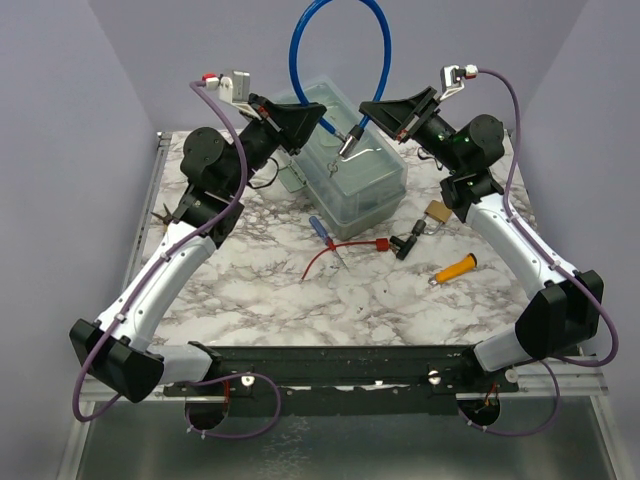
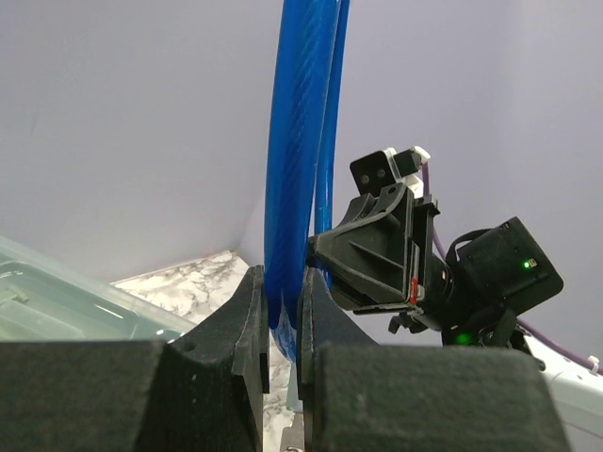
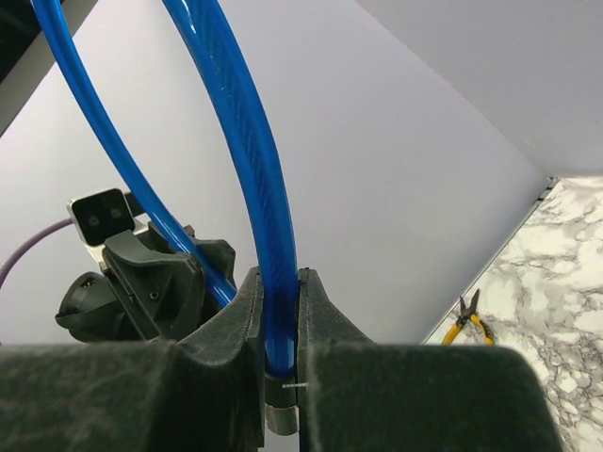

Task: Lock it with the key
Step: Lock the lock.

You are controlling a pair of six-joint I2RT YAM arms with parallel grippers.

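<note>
The lock (image 1: 437, 212), a blue tube with a metal fitting, is held up above the clear box by both grippers. I cannot make out the key. The lock's blue tube (image 1: 338, 22) arches above the box. My left gripper (image 1: 318, 116) is shut on one end of that blue tube (image 2: 300, 141), which is pinched between its fingers (image 2: 247, 311). Facing it, my right gripper (image 1: 366, 109) is shut on the other end of the tube (image 3: 254, 169), with a metal fitting (image 1: 350, 143) hanging below.
A clear plastic box (image 1: 385, 190) stands at the back middle, under both grippers. In front lie a blue screwdriver (image 1: 322, 232), a red wire (image 1: 318, 262), a black-and-red connector (image 1: 405, 243) and an orange-yellow handle (image 1: 457, 268). Yellow-handled pliers (image 3: 468, 320) lie at the table's left edge.
</note>
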